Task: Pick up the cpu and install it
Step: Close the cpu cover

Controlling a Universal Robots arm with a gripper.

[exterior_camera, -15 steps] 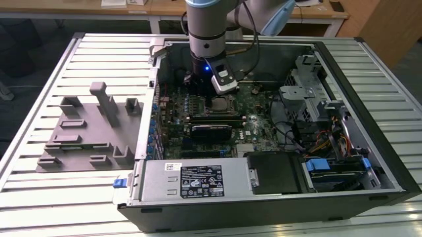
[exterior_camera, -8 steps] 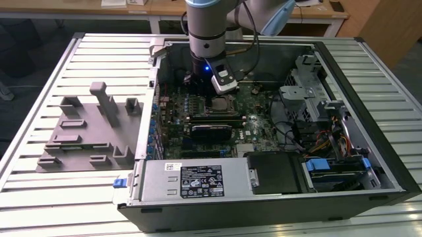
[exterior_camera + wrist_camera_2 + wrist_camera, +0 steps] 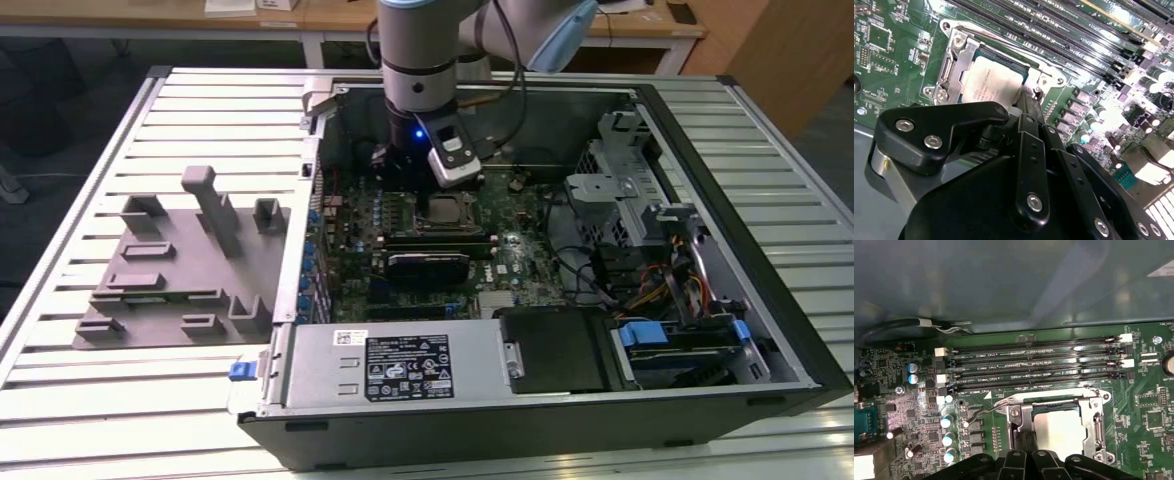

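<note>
Cpu [image 3: 989,80] count: one, a flat square chip with a silver top, lying level inside the metal socket frame [image 3: 1095,415] on the green motherboard [image 3: 1149,405]; I see it in both wrist views and, smaller, in the exterior view beneath the arm [image 3: 420,60]. One socket frame surrounds it on all sides, and one thin wire lever [image 3: 979,415] sticks out just beside that frame. Four long memory slots [image 3: 1034,364] run parallel next to the socket, with no modules seated in them. The board sits in one open computer case [image 3: 534,440], which lies on the slatted worktop [image 3: 80,400]. One boxed power supply [image 3: 387,365] fills the near end of the case. One grey fixture block [image 3: 174,270] rests on the worktop toward the exterior view's left, well apart from the socket. One black cable [image 3: 919,322] crosses behind the slots. The tool [image 3: 1024,440] is down at one edge of the cpu, over the socket frame, and in the second wrist view its black body hides the chip's near edge. The tool is narrow, but I cannot tell whether it touches the cpu.
</note>
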